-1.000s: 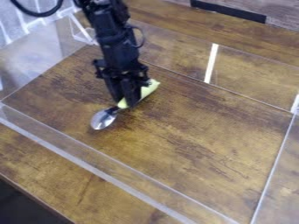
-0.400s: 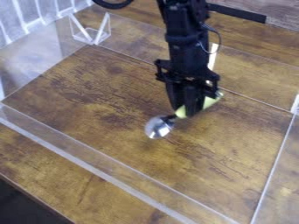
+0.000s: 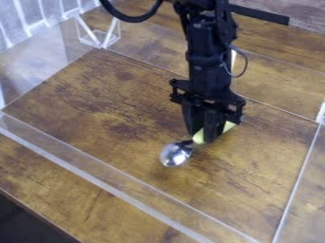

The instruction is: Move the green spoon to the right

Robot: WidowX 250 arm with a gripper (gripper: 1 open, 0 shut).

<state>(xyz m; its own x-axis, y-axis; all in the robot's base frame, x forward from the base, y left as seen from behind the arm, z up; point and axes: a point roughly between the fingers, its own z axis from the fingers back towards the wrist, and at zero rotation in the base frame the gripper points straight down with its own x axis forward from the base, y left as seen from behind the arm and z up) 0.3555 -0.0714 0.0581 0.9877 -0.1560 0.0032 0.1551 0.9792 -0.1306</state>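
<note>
Carried well to the right since a second ago, from the left half of the wooden table point(image 3: 89, 104) to right of centre. Gripper point(image 3: 207, 136) pointing straight down, fingers clamped on the green spoon point(image 3: 193, 144) by its handle. Handle mostly hidden behind the black fingers, only slivers of yellow-green showing. Silver bowl poking out lower left, blurred, close over the wood; touching or not, impossible to tell. Arm cut off at the top edge. Clear acrylic walls point(image 3: 140, 204) around, faint against the grain.

single raised view, angled down, close over wooden table point(image 3: 89, 104)
</note>
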